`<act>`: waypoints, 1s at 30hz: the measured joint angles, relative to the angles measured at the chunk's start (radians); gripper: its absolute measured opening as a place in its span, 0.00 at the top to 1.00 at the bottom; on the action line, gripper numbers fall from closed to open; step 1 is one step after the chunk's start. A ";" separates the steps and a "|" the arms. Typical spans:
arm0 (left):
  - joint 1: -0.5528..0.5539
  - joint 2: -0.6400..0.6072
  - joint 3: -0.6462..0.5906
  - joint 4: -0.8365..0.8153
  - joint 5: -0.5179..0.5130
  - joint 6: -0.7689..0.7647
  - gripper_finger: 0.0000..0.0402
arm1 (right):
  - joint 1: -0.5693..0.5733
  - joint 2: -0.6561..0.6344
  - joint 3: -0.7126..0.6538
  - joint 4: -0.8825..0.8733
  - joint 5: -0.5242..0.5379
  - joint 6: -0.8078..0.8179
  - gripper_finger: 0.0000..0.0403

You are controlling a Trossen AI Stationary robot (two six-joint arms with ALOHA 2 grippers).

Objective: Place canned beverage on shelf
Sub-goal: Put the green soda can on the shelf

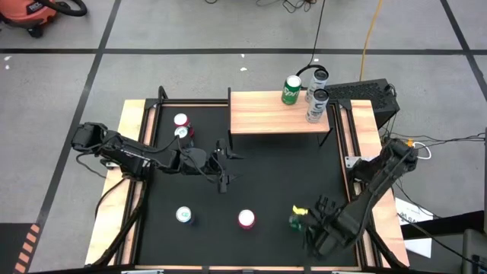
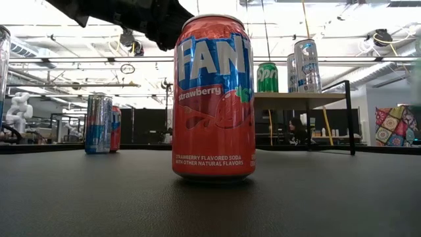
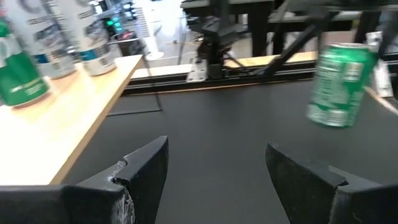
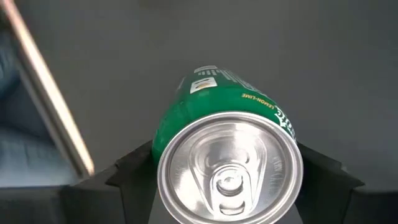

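Overhead: right gripper [image 1: 304,221] clamps a green can [image 1: 295,221] well in front of the shelf [image 1: 278,114], level with its right half. Left gripper [image 1: 223,169] sits just before the shelf, fingers spread, empty. Right wrist cam: that can [image 4: 227,149] is wedged between both fingers [image 4: 134,168], top facing the lens.

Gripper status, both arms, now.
Left gripper: open, empty, over the black table in front of the shelf.
Right gripper: shut on the green can, near the table's front right corner.
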 joint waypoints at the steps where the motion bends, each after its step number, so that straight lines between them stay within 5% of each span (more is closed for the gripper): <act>1: -0.001 0.000 0.000 0.002 0.017 0.004 0.32 | -0.022 -0.016 0.000 -0.004 0.022 0.010 0.31; 8: -0.012 0.051 0.001 0.094 0.075 0.031 0.32 | -0.190 -0.095 0.000 0.007 0.185 0.040 0.31; 17: -0.012 0.170 0.002 0.242 0.124 0.043 0.29 | -0.358 -0.104 0.000 0.185 0.182 -0.200 0.30; 30: -0.006 0.227 0.090 0.161 0.155 0.042 0.09 | -0.480 -0.104 0.000 0.382 0.138 -0.541 0.30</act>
